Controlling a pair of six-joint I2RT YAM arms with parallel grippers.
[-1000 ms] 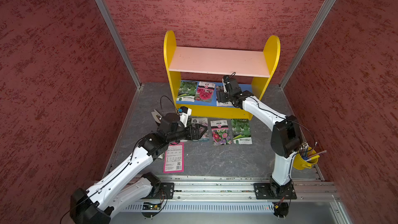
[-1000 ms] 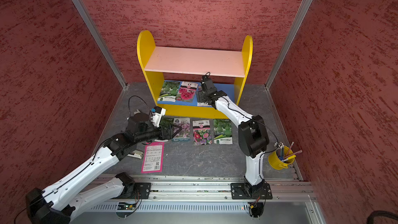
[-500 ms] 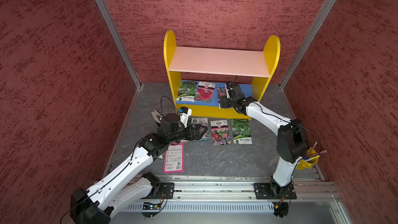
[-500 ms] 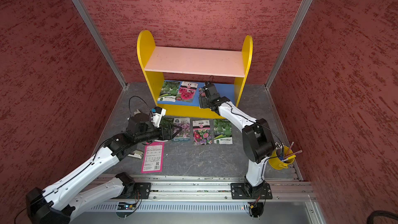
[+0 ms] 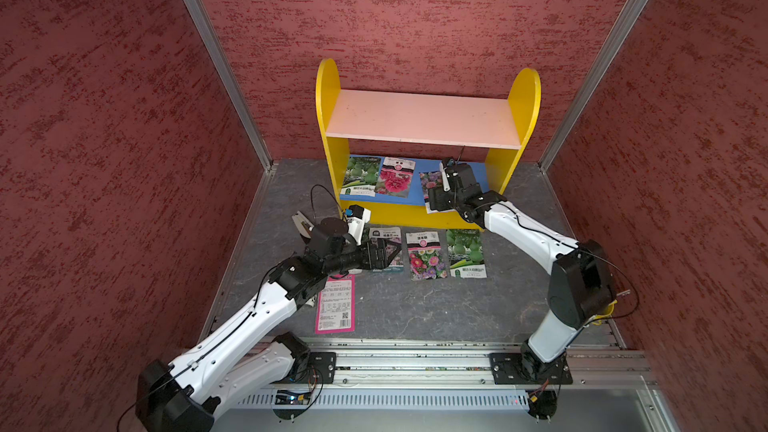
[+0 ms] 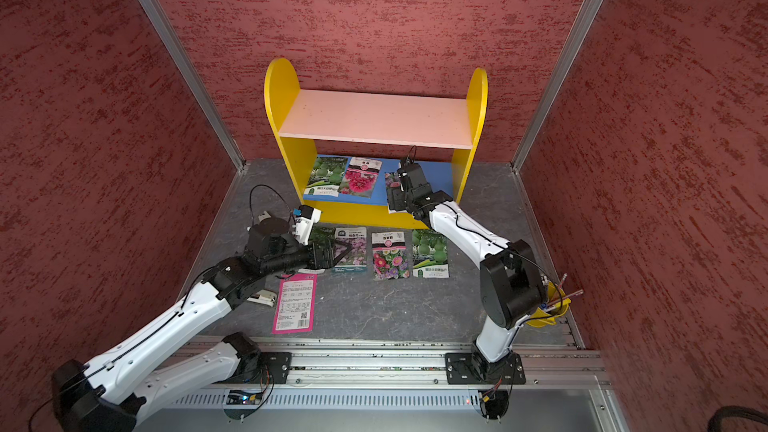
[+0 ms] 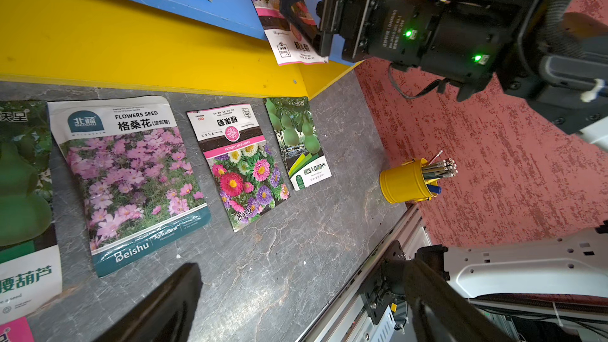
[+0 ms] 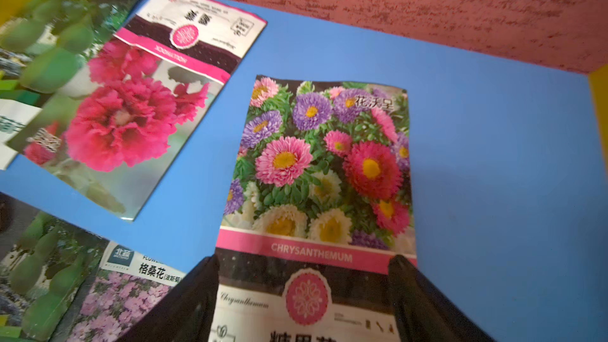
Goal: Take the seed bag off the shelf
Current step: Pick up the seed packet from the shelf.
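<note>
Over the last second, the right arm (image 5: 528, 234) has had its wrist brought back, at the same height, toward the front edge of the shelf (image 5: 328, 126). The left arm (image 5: 266, 309) has not been moved.

The bag (image 8: 322, 166), a chrysanthemum packet, lies flat on the blue board (image 8: 493, 159). Its white printed end is hung over the front edge, and it is set apart from the two other packets (image 5: 392, 180) on the same board.

The right jaws are held wide apart, with one finger (image 8: 184, 301) set at each side of the overhanging end. No pinch is shown, since the packet is not buckled. Whether it is pressed from above cannot be told.

The low, slanting reach is judged to be forced by the pink board (image 5: 419, 118) overhead. The overhung end is judged to be what gives the flat packet an edge to be nipped.

The left jaws are spread fully and kept empty above the row of packets (image 5: 426, 255) laid on the desk, presumably parked out of the way. The bag is not yet off the shelf.
</note>
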